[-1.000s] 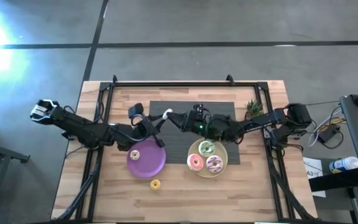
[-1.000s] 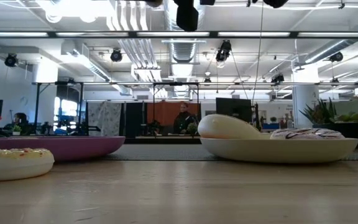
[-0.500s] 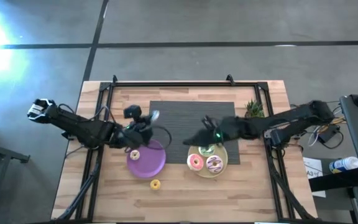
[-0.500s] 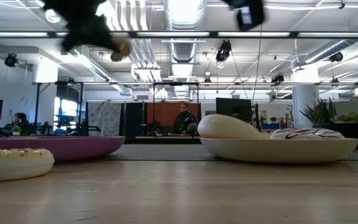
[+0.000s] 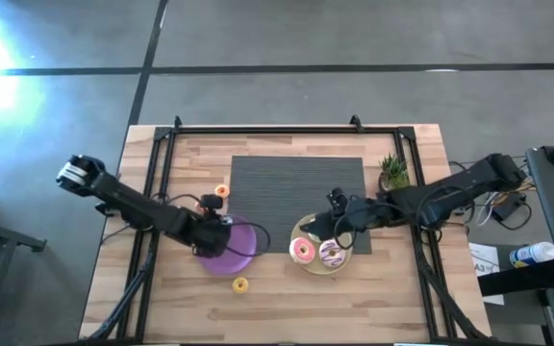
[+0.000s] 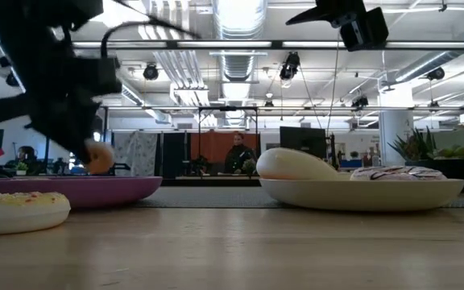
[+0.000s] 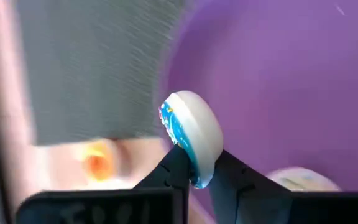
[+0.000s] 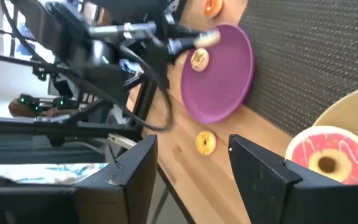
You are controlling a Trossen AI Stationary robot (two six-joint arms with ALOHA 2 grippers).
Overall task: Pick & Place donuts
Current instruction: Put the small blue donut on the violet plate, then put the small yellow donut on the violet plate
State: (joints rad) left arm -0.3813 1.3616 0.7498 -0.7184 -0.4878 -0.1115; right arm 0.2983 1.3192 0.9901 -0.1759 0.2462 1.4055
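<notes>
My left gripper (image 5: 214, 232) hangs over the round purple plate (image 5: 239, 252), shut on a tiny blue-iced donut (image 7: 192, 139). A tiny pale-yellow donut (image 8: 199, 59) lies flat on that plate. The orange donut (image 5: 221, 191) lies on the wood by the mat's left edge. The yellow one (image 5: 240, 284) lies near the table's near edge. The pink donut (image 5: 303, 250) and the purple-white donut (image 5: 332, 253) lie on the pale-yellow plate (image 5: 308, 266). My right gripper (image 5: 329, 227) is open above that plate's far part. No red donut shows. My left gripper pinches the tiny blue-iced donut between its two fingertips (image 7: 178, 167) by the rim (image 7: 197, 177), the ring standing edge-on. The fingers come from above, slanting down. The donut (image 6: 97, 159) is lifted clear, just over the purple plate (image 6: 95, 190).
A dark ribbed mat (image 5: 296, 187) covers the table's middle toward the far side. A small potted plant (image 5: 392, 170) stands right of it. Black frame rails (image 5: 152, 240) run along both table sides. Bare wood lies along the near edge.
A second ago both grippers met over the mat. My left gripper has since swung toward the near edge and dropped low over the purple plate, carrying the blue-iced donut. My right gripper has drawn back toward the right, over the pale-yellow plate.
</notes>
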